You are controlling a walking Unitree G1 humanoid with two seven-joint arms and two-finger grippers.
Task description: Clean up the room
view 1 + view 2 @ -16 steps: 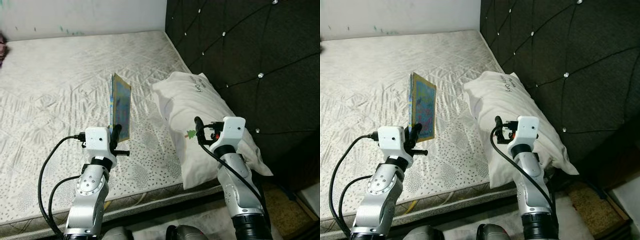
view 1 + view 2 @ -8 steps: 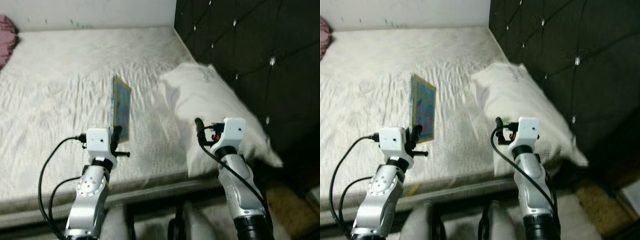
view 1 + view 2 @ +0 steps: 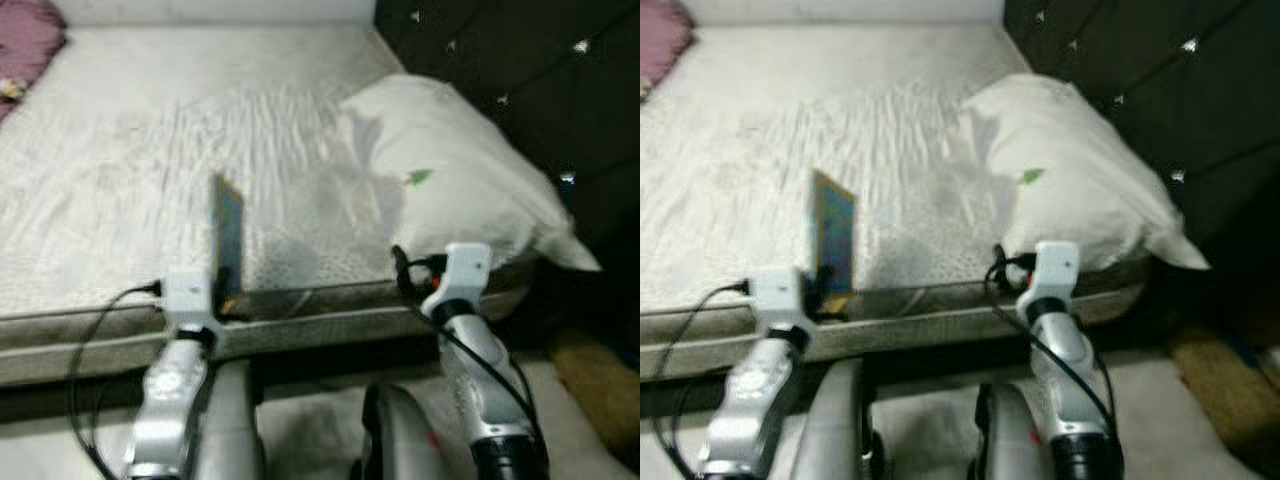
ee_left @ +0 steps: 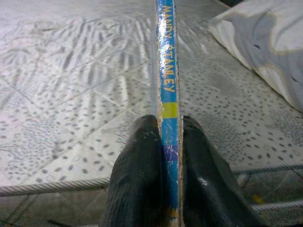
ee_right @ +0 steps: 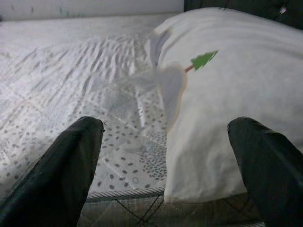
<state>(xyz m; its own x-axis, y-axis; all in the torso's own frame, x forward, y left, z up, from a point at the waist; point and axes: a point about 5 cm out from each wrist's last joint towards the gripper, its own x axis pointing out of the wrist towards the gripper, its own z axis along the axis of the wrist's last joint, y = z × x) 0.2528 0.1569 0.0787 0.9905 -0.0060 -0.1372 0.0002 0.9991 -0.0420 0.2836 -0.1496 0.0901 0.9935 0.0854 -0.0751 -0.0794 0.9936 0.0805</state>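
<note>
Both eye views are smeared, so I can't read the book [image 3: 228,243] cover; its lower end is hidden between the left gripper [image 4: 169,142] fingers [image 4: 142,170]. Beside the book, the pillow [image 5: 232,109] runs off the right wrist view's edge. A pink thing [image 3: 25,45] beyond the book is cropped, unidentifiable.

Silver arms [image 3: 168,400], white wrist blocks [image 3: 186,293], black cables [image 3: 92,340]
</note>
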